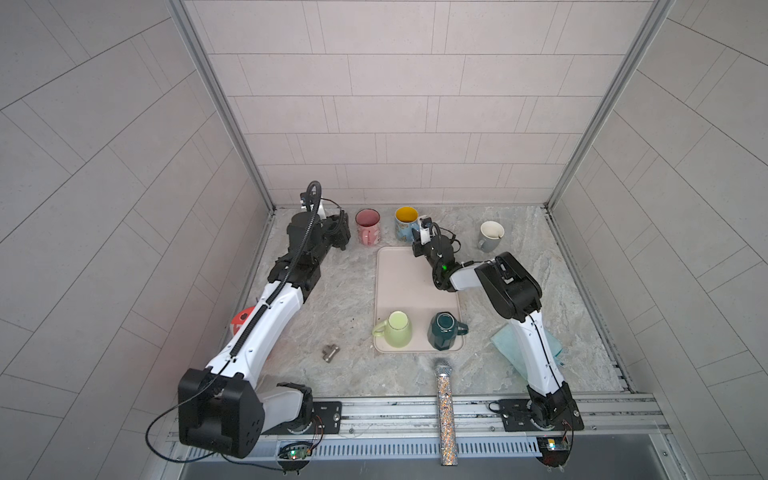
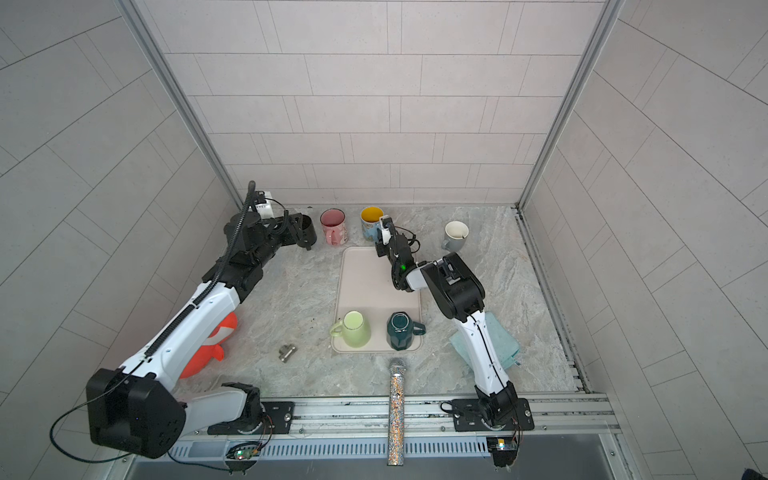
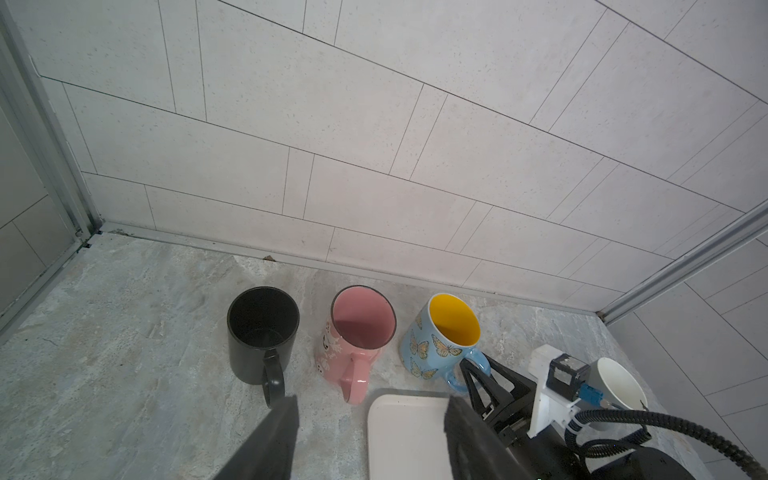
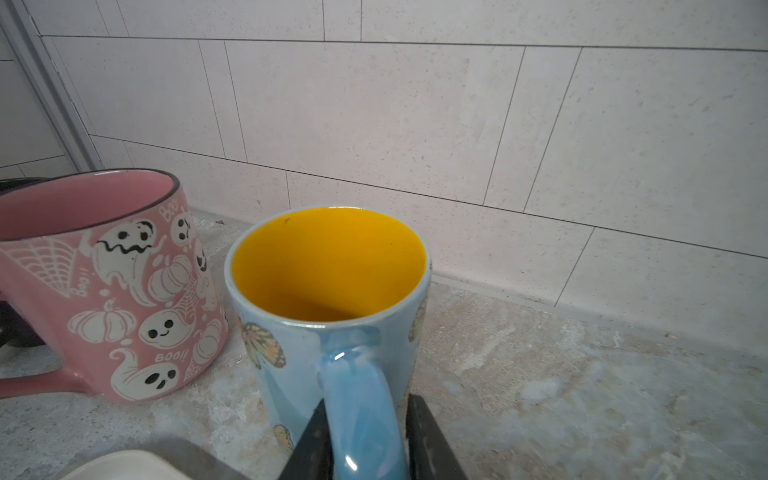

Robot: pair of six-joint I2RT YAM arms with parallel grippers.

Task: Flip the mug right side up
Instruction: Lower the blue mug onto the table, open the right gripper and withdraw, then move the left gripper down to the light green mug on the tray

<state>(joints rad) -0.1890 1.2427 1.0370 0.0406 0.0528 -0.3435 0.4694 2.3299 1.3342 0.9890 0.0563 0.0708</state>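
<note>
The light is bright, soft and even, and seems to come from above. Shadows are pale: a faint gray one lies on the table (image 4: 195,453) just beside the right gripper (image 4: 368,401). Between its fingers (image 4: 432,449), the shiny handle (image 4: 361,419) of the blue mug (image 4: 291,374) has small white glints. Those fingers look dark and fuzzy, too close to the lens. The left gripper (image 3: 372,401) looks fuzzy in the same way. Farther from either hand, things look sharper. In both top views the wall (image 1: 104,187) leans out and stretches near the edges.
</note>
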